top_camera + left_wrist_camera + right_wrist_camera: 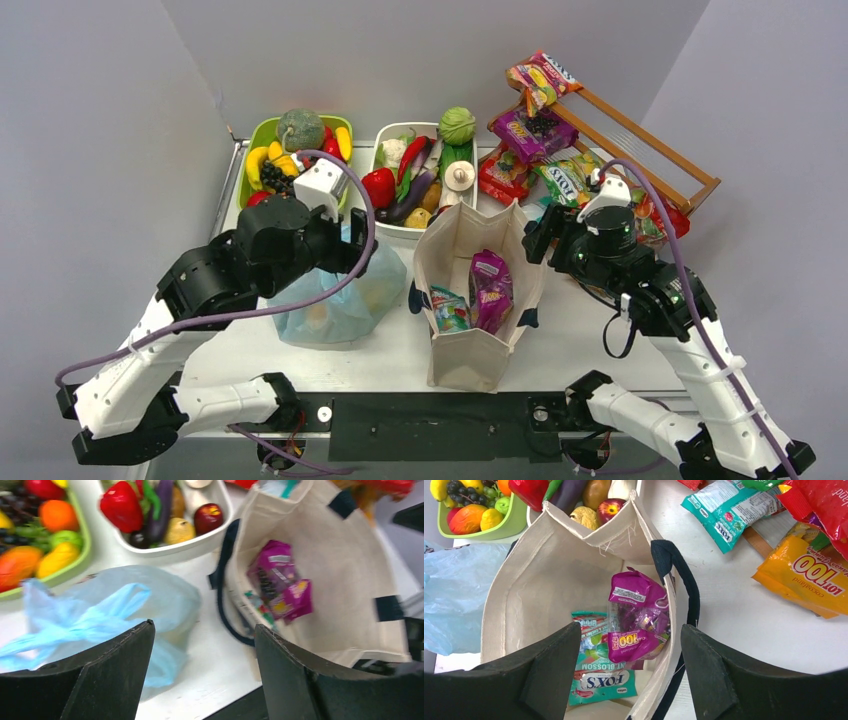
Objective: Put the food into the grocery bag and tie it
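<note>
The light-blue grocery bag (pixel 335 300) lies slumped left of centre, its handles (pixel 85 620) bunched together on top. My left gripper (pixel 203 626) hovers open high above it with nothing between the fingers. Toy fruit (pixel 290 140) fills a green tray and vegetables (pixel 410 175) fill a white one behind the bag. Snack packets (pixel 530 130) are spread at the back right. My right gripper (pixel 630 626) is open and empty over the right rim of a beige tote (pixel 470 360). The tote holds a purple packet (pixel 636 615) and a teal packet (pixel 599 675).
The green tray's rim (pixel 262 130) and the white tray's rim (pixel 385 135) stand along the back wall. A wooden rack (pixel 650 150) leans at the back right under the packets. The tote stands upright between the two arms, near the front edge.
</note>
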Action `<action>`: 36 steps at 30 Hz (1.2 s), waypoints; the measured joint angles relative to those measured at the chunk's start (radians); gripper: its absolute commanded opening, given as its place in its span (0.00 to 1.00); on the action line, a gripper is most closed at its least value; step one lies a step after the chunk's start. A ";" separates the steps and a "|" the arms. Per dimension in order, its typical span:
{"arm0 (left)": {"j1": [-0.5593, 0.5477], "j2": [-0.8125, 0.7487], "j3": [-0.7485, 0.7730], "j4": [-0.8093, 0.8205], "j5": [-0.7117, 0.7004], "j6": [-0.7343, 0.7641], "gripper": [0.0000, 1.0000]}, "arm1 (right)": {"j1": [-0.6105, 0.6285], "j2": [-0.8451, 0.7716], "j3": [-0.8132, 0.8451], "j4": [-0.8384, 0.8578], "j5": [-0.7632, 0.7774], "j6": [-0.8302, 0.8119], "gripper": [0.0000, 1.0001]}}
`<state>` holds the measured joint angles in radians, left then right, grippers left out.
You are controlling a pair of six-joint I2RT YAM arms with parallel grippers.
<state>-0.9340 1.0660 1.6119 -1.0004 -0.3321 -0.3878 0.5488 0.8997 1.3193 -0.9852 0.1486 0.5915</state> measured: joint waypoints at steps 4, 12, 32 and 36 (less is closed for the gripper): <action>0.001 -0.063 -0.039 -0.032 -0.093 0.140 0.81 | 0.000 -0.014 -0.023 0.001 0.000 0.002 0.69; 0.035 -0.195 -0.164 -0.044 -0.229 0.441 0.92 | 0.000 -0.037 -0.079 0.003 -0.010 0.015 0.69; 0.386 -0.138 -0.330 0.008 0.078 0.898 0.84 | 0.000 -0.119 -0.180 0.008 -0.039 0.045 0.69; 0.412 -0.113 -0.330 0.005 0.105 0.936 0.83 | 0.000 -0.132 -0.192 0.005 -0.042 0.046 0.69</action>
<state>-0.5224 0.9535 1.2816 -0.9955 -0.2276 0.5480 0.5488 0.7681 1.1278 -0.9806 0.1070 0.6376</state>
